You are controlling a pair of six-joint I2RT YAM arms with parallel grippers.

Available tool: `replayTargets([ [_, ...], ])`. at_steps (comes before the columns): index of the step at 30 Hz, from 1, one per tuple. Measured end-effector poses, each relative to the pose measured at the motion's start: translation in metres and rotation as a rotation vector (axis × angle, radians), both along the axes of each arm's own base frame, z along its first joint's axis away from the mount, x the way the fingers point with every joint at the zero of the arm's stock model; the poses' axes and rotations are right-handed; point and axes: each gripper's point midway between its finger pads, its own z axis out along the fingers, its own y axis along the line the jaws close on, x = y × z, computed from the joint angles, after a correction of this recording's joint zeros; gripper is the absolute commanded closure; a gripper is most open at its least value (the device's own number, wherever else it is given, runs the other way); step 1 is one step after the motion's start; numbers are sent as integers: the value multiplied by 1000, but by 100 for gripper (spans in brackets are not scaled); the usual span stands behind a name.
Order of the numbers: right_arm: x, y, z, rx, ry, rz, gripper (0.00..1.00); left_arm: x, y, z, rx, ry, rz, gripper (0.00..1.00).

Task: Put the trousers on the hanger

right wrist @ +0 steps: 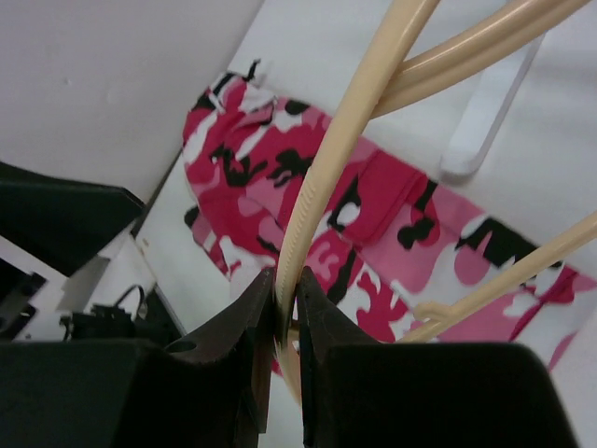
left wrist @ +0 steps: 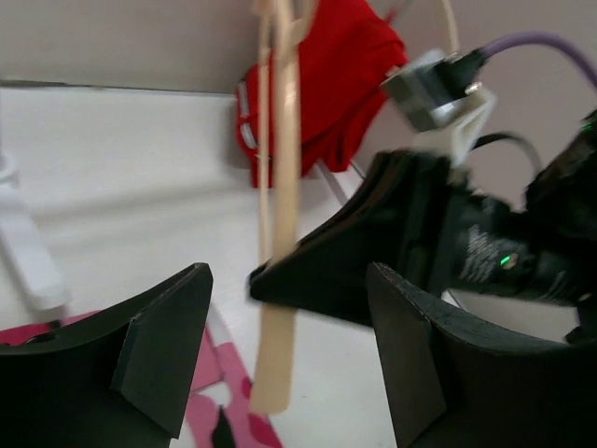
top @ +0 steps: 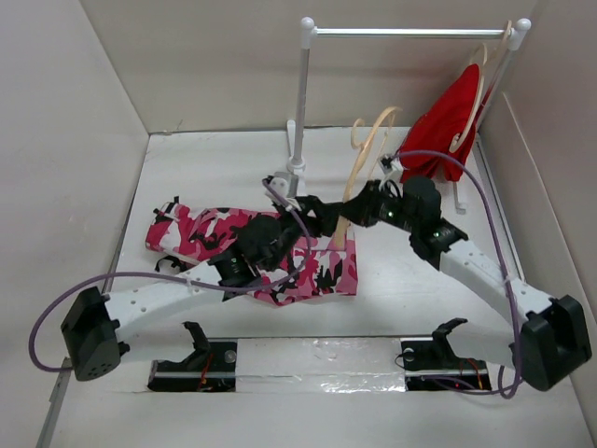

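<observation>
The camouflage trousers [top: 238, 245] lie flat on the table, left of centre; they also show in the right wrist view [right wrist: 392, 215]. My right gripper [top: 356, 211] is shut on the pale hanger [top: 362, 163] and holds it tilted up over the trousers' right end. In the right wrist view the fingers [right wrist: 252, 317] pinch one hanger arm [right wrist: 322, 177]. My left gripper [top: 322, 219] is open just left of it. In the left wrist view its fingers [left wrist: 163, 345] stand wide either side of the hanger's lower end [left wrist: 278, 308], not touching it.
A white clothes rail [top: 410, 33] stands at the back, its post [top: 300, 103] just behind the grippers. A red garment [top: 452, 121] on a second hanger hangs at its right end. White walls close in on both sides.
</observation>
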Motion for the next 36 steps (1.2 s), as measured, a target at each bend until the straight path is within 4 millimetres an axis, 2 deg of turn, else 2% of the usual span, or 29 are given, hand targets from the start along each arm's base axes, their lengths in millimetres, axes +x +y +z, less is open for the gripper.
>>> replayTargets([
  [3, -33, -3, -30, -31, 35, 30, 100, -10, -34, 7, 10, -2, -55, 34],
  [8, -74, -10, -71, -81, 94, 53, 100, 5, -52, 0, 30, 21, -21, 34],
  [12, -89, -16, -80, -80, 99, 52, 100, 17, -61, -13, 56, 38, 14, 35],
  [19, -99, -22, -80, -63, 81, 46, 100, 41, -85, -22, 88, 54, 64, 41],
  [21, -102, -23, -81, -63, 81, 49, 100, 43, -87, -28, 97, 59, 65, 53],
  [24, -106, -24, -85, -67, 86, 50, 100, 47, -90, -34, 100, 68, 66, 76],
  [28, -116, -30, -101, -68, 108, 42, 100, 48, -97, -47, 110, 87, 55, 80],
  [30, -121, -33, -109, -71, 124, 39, 100, 48, -99, -51, 111, 96, 49, 87],
  [32, -125, -36, -116, -78, 140, 37, 100, 49, -100, -53, 103, 103, 46, 99],
  [33, -126, -37, -118, -79, 145, 35, 98, 49, -101, -54, 98, 108, 42, 100],
  [36, -130, -41, -119, -76, 146, 21, 78, 47, -103, -58, 74, 128, 29, 100],
])
